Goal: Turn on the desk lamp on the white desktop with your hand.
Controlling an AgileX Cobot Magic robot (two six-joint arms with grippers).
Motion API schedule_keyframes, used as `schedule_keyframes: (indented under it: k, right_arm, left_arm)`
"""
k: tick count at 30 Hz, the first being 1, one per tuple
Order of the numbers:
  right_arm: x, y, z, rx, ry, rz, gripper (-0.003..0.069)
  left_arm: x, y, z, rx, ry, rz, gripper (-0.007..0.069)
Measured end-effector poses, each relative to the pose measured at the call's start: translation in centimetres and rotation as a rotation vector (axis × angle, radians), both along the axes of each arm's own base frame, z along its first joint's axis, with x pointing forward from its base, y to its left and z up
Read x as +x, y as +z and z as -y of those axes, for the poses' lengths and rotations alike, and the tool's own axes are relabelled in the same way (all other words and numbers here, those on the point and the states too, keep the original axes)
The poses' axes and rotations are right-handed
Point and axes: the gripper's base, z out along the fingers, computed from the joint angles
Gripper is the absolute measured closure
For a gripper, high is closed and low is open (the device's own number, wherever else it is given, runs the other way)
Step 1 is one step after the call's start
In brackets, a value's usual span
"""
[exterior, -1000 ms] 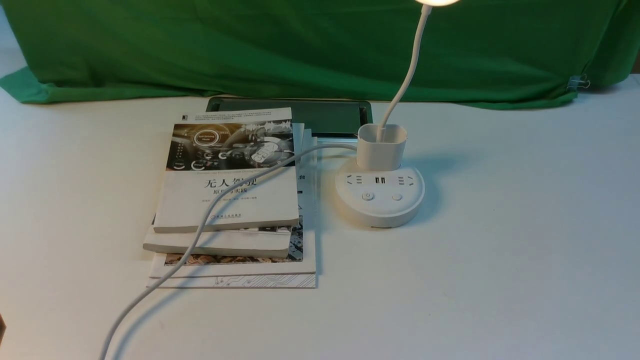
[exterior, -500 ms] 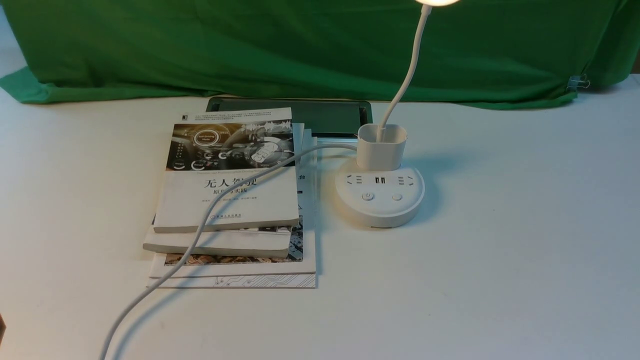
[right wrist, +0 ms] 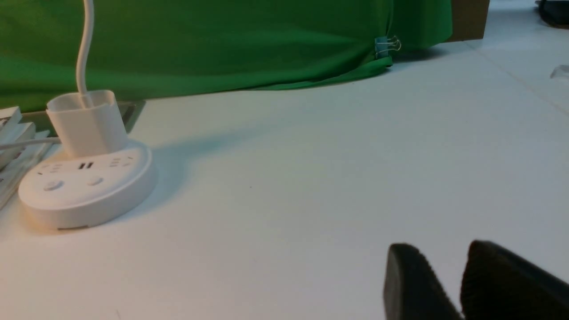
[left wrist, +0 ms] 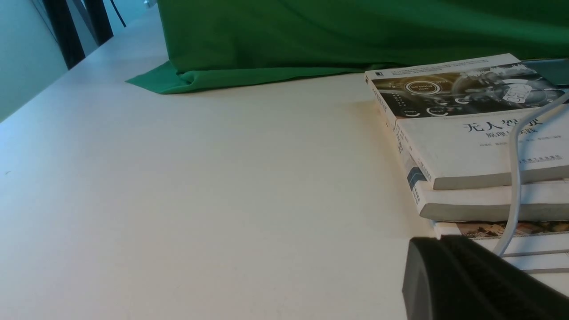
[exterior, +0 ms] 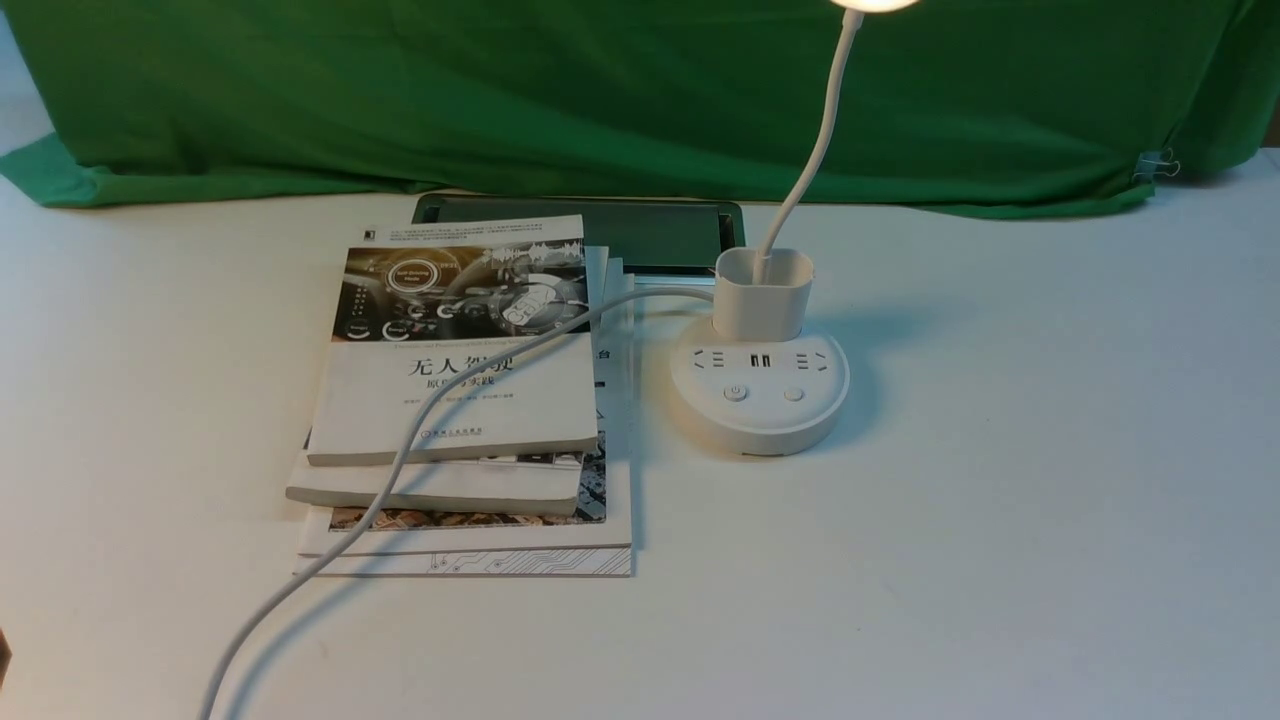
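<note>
The white desk lamp stands on the white desktop (exterior: 1000,520) with its round base (exterior: 760,400) right of centre. The base shows two round buttons (exterior: 736,392), sockets and a cup holder (exterior: 762,295). Its gooseneck (exterior: 815,150) rises to a glowing head (exterior: 875,4) at the top edge. The lamp's base also shows in the right wrist view (right wrist: 86,191). My right gripper (right wrist: 444,253) is low over bare desktop, well away from the base, fingertips slightly apart and empty. My left gripper (left wrist: 440,242) has its fingers together, beside the books. Neither gripper shows in the front view.
A stack of books (exterior: 460,400) lies left of the lamp, and the white cord (exterior: 400,460) runs across it to the front edge. A dark tablet (exterior: 650,230) lies behind the books. Green cloth (exterior: 600,90) backs the desk, with a binder clip (exterior: 1158,163) at the right.
</note>
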Motion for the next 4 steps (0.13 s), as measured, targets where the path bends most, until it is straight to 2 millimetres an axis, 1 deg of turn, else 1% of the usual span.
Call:
schedule_keyframes:
  k: [4]
  right_arm:
    - [0.00,0.00,0.00,0.000,0.000,0.000,0.0421]
  left_arm:
    - [0.00,0.00,-0.01,0.005,0.000,0.000,0.0603]
